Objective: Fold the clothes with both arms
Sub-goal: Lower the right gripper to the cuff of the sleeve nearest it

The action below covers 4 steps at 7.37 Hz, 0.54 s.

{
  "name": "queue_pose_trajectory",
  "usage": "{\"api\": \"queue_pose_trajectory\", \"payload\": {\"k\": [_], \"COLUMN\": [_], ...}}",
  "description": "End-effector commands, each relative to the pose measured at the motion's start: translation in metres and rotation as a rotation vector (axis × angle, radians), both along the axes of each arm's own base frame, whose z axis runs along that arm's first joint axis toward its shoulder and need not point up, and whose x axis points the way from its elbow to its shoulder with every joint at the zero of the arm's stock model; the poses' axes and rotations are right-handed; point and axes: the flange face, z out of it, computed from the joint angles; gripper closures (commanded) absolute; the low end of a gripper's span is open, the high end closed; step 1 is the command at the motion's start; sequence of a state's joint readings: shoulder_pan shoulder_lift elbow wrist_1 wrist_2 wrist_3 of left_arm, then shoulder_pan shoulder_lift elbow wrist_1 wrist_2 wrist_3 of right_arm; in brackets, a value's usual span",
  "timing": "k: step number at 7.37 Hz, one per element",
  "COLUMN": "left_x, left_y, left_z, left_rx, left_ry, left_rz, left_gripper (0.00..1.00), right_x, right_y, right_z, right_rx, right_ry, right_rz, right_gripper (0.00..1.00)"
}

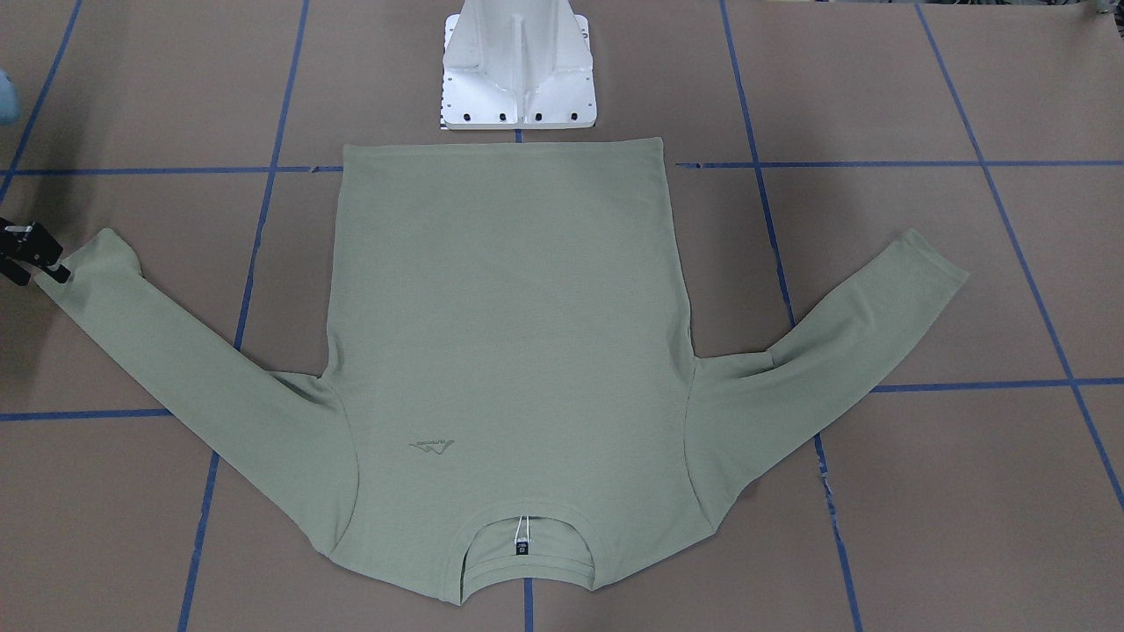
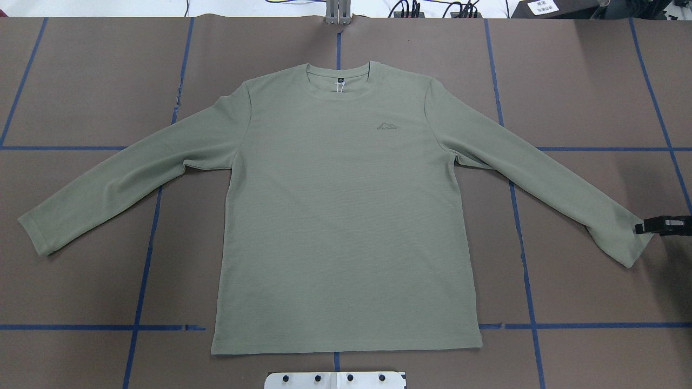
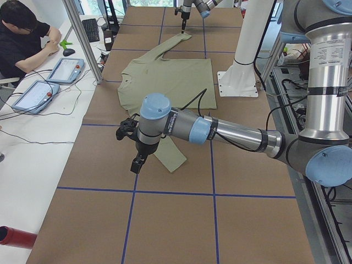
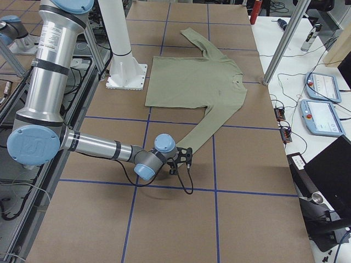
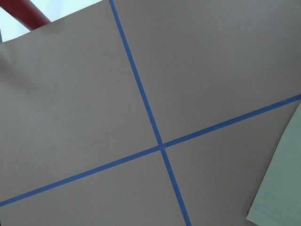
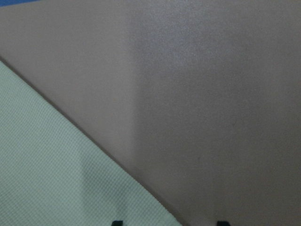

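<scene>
Pale sage-green long-sleeved knit shirt (image 2: 346, 216) lies flat mid-frame; black right gripper (image 2: 646, 227), fingers spread, at right-edge cuff; black left gripper (image 3: 136, 164): cannot tell.

I'm running this from afar in a robotics lab. A big table (image 2: 81, 81) is papered brown and gridded with blue tape (image 2: 65, 147). Jointed robot arms (image 3: 236, 135) rise beside a bolted white pedestal (image 1: 518, 79). Teach pendants (image 3: 65, 70) lie on a side bench (image 3: 22, 165), where a person (image 3: 22, 36) sits.
</scene>
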<state>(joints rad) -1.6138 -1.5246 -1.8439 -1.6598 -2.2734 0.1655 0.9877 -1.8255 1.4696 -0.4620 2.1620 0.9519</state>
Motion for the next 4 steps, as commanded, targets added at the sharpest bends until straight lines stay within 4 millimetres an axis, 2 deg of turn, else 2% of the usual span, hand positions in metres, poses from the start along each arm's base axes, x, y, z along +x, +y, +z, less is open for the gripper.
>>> {"api": "queue_pose_trajectory", "payload": {"k": [1,4], "left_x": [0.000,0.000], "left_y": [0.002,0.002], "left_z": [0.002,0.002], "left_rx": [-0.004,-0.003], "left_ry": [0.000,0.000], "left_rz": [0.000,0.001], "left_gripper": [0.00,0.00], "right_x": [-0.001,0.006], "right_y": [0.000,0.011], "right_z": [-0.005,-0.015], "right_rx": [0.007,0.015], "right_ry": [-0.007,-0.014], "right_rz": [-0.005,-0.006], "right_gripper": [1.00,1.00]}}
